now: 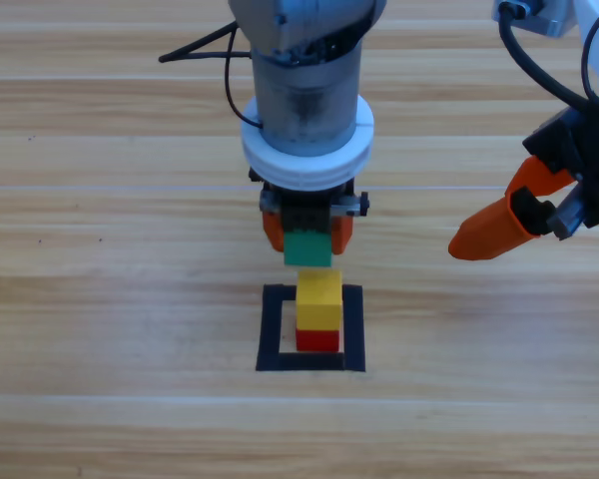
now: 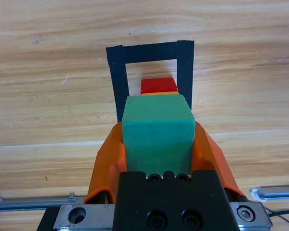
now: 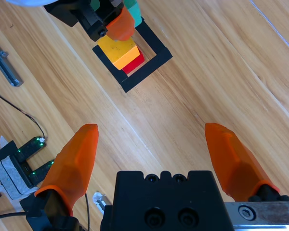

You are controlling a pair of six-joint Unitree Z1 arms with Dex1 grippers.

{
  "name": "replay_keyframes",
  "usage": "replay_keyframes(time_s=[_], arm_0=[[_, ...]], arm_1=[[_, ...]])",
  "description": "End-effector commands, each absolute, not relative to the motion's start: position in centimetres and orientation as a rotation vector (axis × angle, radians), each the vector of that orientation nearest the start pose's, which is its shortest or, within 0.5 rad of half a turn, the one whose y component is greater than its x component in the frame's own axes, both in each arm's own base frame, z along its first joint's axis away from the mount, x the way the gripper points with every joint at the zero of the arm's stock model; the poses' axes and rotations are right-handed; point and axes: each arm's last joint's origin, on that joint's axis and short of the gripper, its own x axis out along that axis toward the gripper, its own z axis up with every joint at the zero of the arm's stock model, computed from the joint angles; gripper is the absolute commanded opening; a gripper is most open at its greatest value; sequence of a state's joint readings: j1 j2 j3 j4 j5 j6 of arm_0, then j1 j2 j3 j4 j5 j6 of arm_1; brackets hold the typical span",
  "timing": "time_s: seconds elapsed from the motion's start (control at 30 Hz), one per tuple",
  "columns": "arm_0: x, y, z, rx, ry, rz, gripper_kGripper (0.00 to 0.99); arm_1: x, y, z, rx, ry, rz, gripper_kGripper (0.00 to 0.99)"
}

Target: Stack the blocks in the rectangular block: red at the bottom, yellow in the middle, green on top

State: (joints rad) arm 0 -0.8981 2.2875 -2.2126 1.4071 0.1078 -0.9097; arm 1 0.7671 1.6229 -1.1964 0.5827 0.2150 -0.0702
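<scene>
Yellow point(image 1: 319, 298) sits on red point(image 1: 317, 339) inside the tape point(image 1: 272, 329) at lower centre; left tool point(image 1: 307, 235) pinches green point(image 1: 307, 248) above, unplaced, while right tool point(image 1: 509, 225) waits spread.

Light wooden table point(image 1: 100, 299) of long planks, evenly lit.

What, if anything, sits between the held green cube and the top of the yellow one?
Nothing visible: the left tool holds the green cube above the yellow cube, whose top is bare.
</scene>
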Motion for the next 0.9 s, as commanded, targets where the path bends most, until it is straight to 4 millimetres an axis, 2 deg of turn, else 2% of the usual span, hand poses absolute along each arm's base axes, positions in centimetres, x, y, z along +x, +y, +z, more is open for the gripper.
replay_keyframes(time_s=[0.03,0.9], arm_0=[[29.1,-37.0,27.2,0.017,1.445,0.029,0.0],[28.4,-37.8,25.7,0.02,1.472,0.062,0.0]], arm_1=[[22.4,21.9,29.8,-0.362,1.041,0.891,0.979],[22.7,22.1,29.5,-0.365,1.052,0.888,0.979]])
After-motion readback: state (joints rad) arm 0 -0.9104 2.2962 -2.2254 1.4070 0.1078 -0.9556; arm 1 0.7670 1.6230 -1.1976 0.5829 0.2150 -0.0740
